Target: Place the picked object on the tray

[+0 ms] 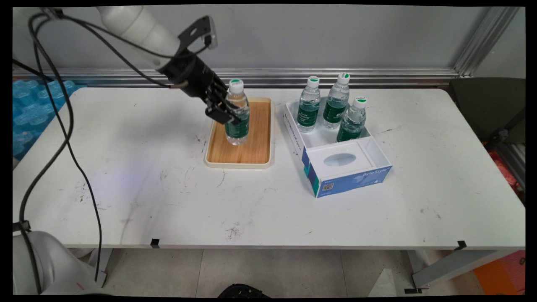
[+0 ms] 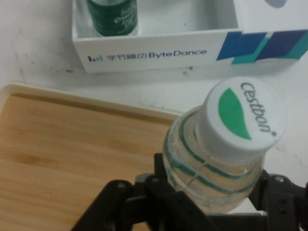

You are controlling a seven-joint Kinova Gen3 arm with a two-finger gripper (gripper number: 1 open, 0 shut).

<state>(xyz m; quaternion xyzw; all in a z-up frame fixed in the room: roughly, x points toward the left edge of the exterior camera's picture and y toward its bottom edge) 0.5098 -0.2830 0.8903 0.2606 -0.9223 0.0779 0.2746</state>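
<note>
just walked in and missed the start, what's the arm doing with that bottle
The white Kinova arm's gripper is shut on a water bottle with a green label, holding it over the wooden tray. Whether the bottle's base touches the tray cannot be told. To the right sits a white and blue box, and three more bottles of the same kind stand upright in its open far compartment. All of this is on the white table.

"Cestbon" cap [image 2: 240,117]; "ByteDance" box [image 2: 154,54]

A glossy white arm [image 1: 138,29] is ending in a black two-finger gripper [image 1: 228,114]. Black cables [image 1: 63,121] are hanging alongside it.
</note>
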